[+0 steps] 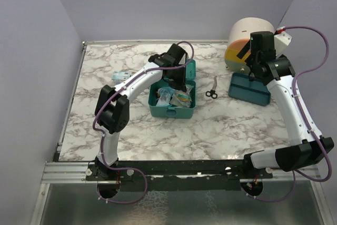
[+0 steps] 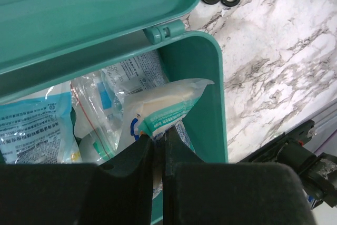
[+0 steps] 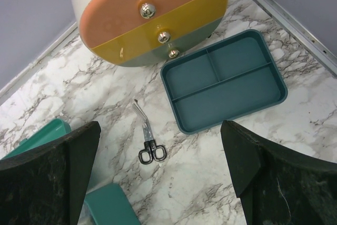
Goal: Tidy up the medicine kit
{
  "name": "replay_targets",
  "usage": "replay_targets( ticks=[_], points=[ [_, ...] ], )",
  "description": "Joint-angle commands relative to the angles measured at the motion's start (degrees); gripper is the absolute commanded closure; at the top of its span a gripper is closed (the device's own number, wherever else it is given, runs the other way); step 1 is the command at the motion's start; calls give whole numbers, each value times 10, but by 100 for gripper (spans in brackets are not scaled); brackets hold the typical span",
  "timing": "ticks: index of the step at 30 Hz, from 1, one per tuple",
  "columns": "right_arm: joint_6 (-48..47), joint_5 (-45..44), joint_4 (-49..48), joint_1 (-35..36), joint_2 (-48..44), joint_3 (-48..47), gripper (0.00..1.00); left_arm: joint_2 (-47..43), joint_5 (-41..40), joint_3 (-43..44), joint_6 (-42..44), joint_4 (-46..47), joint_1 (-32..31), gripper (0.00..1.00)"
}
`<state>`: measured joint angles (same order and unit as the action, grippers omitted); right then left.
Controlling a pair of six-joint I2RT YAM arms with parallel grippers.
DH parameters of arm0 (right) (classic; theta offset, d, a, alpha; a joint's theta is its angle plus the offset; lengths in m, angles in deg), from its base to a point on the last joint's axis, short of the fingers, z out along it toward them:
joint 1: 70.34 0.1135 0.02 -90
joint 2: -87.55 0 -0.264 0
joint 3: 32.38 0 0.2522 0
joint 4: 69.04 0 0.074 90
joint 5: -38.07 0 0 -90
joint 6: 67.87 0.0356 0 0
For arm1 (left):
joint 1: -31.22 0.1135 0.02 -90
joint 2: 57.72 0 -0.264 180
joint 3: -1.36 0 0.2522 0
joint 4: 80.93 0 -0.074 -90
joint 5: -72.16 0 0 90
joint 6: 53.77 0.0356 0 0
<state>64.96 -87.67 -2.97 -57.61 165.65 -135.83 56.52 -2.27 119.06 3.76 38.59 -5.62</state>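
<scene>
Medicine kit (image 1: 172, 110): teal box near the centre of the marbled surface (image 1: 158, 138), lid (image 2: 79, 9) hinged open and standing up at the far side. Inside are a blue-printed packet (image 2: 31, 130), a clear zip bag (image 2: 92, 96) and further sachets, loosely piled.

Left arm (image 1: 131, 82) reaches from the near-left over the kit, wrist above the open box. Left jaws nearly closed, pinching a white packet (image 2: 168, 98) with blue-green print; the packet leans against the kit's right inner wall.

Right arm (image 1: 289, 104) is raised at far right. Right jaws spread wide, holding nothing, above the surface.

Dark teal tray (image 3: 224, 85), three compartments, lies flat just in front of the round drawer unit (image 3: 152, 14). Black-handled scissors (image 3: 149, 139) lie between tray and kit, touching neither.
</scene>
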Motion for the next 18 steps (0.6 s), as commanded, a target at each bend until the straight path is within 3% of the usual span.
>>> replay_targets(
  ticks=[1, 18],
  points=[
    [-1, -16, 4, -4, -1, -3, 0, 15, -9, -13, -23, 34, -3, 100],
    [-7, -13, 3, -8, -1, -2, 0, 10, -52, -80, -31, 74, -4, 100]
  ],
)
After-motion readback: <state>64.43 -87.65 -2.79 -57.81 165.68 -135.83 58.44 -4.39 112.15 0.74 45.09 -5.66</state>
